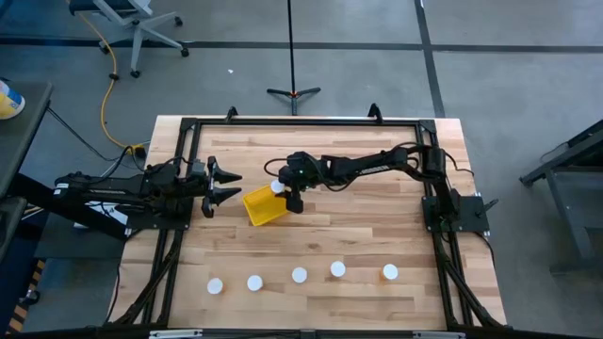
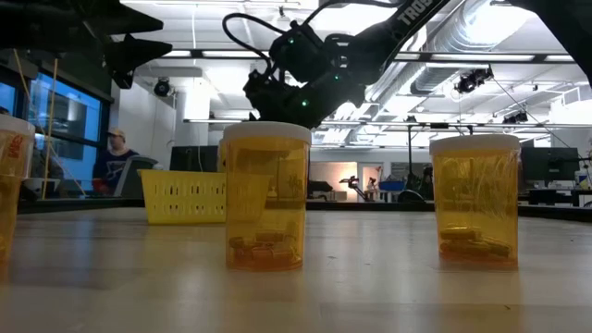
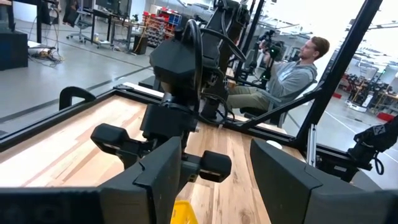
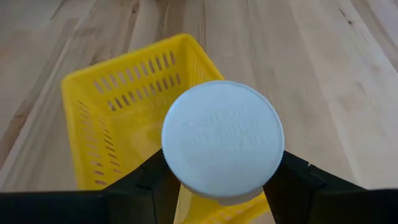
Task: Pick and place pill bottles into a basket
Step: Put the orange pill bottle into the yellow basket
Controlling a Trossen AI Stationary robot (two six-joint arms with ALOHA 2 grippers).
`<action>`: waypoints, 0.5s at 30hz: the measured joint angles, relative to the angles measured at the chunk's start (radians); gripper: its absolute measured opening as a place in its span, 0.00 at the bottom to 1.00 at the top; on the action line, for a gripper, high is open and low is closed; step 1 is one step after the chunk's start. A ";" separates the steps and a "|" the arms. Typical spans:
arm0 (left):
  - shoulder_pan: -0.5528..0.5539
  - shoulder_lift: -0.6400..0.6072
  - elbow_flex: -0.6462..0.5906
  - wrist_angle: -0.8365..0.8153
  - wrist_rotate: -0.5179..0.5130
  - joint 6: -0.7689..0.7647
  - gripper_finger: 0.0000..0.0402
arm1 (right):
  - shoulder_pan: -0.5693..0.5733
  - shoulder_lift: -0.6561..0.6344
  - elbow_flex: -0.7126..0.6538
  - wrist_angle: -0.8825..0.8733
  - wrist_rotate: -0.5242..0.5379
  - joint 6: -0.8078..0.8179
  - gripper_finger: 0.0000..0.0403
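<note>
Right gripper [image 4: 219, 177] pinching one white-capped pill bottle [image 4: 222, 148] directly above the yellow basket [image 4: 106, 106].
The right wrist view shows the ribbed round cap clamped over the basket's slotted plastic walls; the high view alone counts five more bottles [image 1: 299, 275] in a row on the wooden worktop [image 1: 377, 226], well apart from the basket. Beside the basket, the left gripper [image 1: 224, 185] hovers, fingers spread. The low view shows amber translucent bottle bodies.

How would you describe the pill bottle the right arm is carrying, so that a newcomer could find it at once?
Start at the yellow basket near the middle of the wooden table. The right gripper hangs over the basket's edge with a white-capped pill bottle between its jaws. Unlike the five bottles standing in a row along the table's near side, it is lifted off the wood.
</note>
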 joint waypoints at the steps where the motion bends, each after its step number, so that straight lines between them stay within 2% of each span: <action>1: 0.000 0.000 0.000 0.000 0.000 0.000 0.57 | 0.000 0.000 0.000 0.000 -0.003 0.000 0.46; 15: 0.000 0.000 0.000 0.000 -0.002 0.000 0.57 | 0.000 0.000 0.000 0.003 -0.039 -0.005 0.66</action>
